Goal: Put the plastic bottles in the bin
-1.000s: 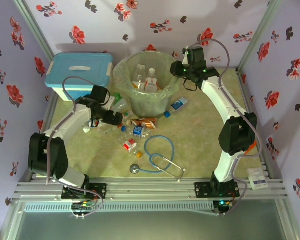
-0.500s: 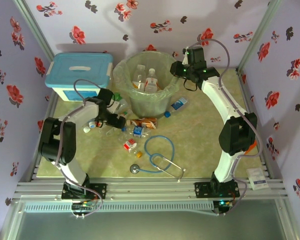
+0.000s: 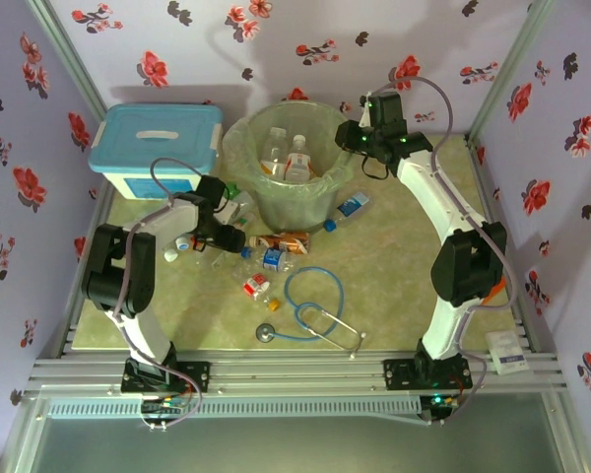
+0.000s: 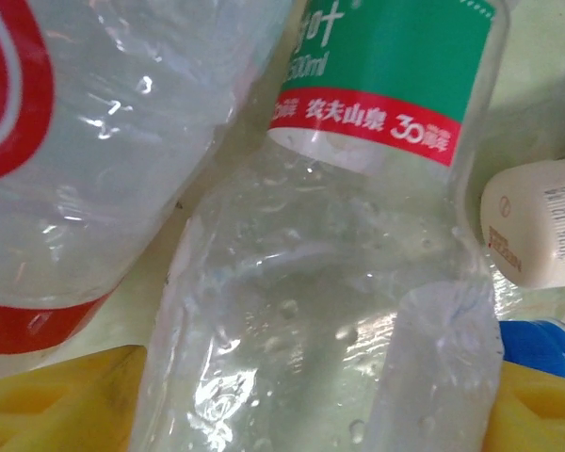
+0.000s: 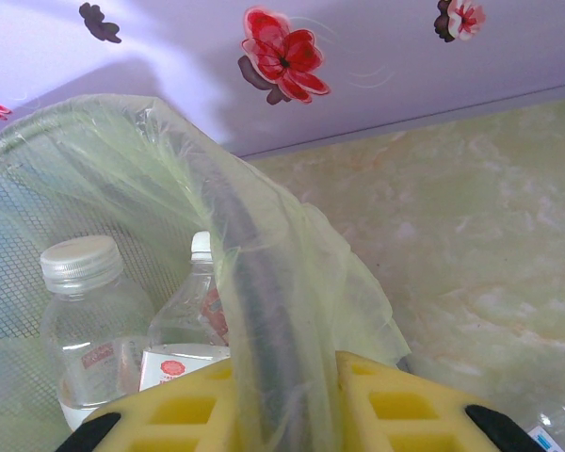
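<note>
Loose bottles (image 3: pixel 266 258) lie clustered left of centre in the top view, on the table (image 3: pixel 404 266) just below the bin (image 3: pixel 288 205). Two more bottles stand upright inside the bin, and a blue-labelled bottle (image 3: pixel 353 205) lies at its lower right. The left gripper (image 3: pixel 234 239) sits low at the left end of the cluster. In its wrist view the yellow pads (image 4: pixel 66 400) stand wide apart, one on each side of a clear green-labelled bottle (image 4: pixel 320 311); whether they press on it cannot be told. A red-labelled bottle (image 4: pixel 85 141) fills the upper left there. The right gripper (image 5: pixel 282 395) is pinched on the bin's rim and bag liner (image 5: pixel 292 245), at upper right of the bin. A stethoscope (image 3: pixel 315 305) lies below the cluster, and a blue-lidded box (image 3: pixel 158 148) stands left of the bin.
</note>
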Tool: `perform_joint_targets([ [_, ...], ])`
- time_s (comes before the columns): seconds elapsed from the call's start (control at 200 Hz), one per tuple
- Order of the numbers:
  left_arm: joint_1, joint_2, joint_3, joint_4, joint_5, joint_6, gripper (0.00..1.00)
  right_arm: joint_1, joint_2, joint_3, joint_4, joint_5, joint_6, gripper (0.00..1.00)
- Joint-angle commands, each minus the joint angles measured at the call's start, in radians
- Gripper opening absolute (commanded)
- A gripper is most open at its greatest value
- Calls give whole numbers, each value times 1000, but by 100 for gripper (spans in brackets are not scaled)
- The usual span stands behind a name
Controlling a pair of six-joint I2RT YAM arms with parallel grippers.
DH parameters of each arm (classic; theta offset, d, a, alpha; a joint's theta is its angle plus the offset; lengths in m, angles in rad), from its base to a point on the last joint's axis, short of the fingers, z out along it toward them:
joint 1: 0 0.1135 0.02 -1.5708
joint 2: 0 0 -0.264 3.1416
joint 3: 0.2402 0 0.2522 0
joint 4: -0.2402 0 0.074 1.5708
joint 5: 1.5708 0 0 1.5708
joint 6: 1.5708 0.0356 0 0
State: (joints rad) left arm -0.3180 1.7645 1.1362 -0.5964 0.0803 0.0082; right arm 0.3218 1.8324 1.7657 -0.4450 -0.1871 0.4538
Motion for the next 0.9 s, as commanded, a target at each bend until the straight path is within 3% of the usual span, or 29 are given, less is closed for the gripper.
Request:
perform_joint_targets([
  [0.0,8,-50,23,-15,-9,-15,74,-10,-28,-15,-15,2,-7,26],
  [0.6,13,-489,3,-131,-65,-155,62,-10,-32,-15,-3,-11,-2,26],
  [0.66,8,-475,7,-156,-55,-157,68,-10,-32,-21,2,-15,2,26],
  [0.745,-18,-432,-24,-166,-46,-139,83,-10,-35,-27,7,-17,4,26],
  [0.895,-27,-370,-125,-35,-52,-128,99,-9,-36,-28,2,-18,3,26],
])
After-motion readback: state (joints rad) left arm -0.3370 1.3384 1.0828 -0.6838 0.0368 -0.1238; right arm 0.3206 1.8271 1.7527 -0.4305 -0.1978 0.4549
